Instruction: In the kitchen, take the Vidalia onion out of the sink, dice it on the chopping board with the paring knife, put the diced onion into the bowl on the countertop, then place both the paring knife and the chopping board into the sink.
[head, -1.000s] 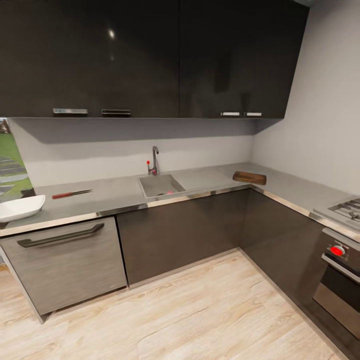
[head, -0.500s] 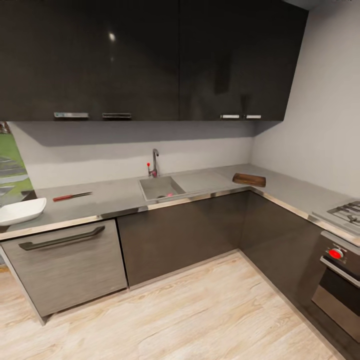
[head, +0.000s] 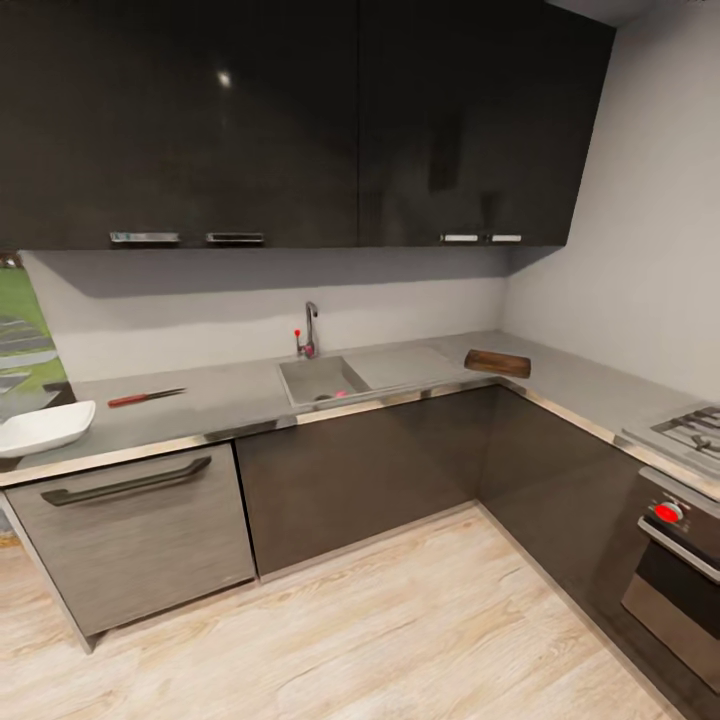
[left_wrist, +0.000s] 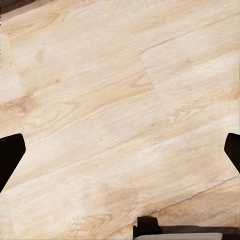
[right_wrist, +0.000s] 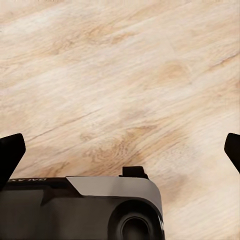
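Onion (head: 341, 394) sat in sink (head: 322, 379), robot apart; left hand (left_wrist: 120, 150) and right hand (right_wrist: 120, 150) open, empty over floor (head: 400, 620).

This is a home kitchen: an L-shaped grey countertop (head: 230, 400) runs above dark grey cabinets (head: 360, 470), with glossy dark wall cupboards (head: 300, 120) overhead. A steel sink with chrome faucet (head: 322, 378), a gas hob (head: 690, 430) over an oven (head: 675, 580), and pale wooden flooring (head: 380, 630) confirm it.
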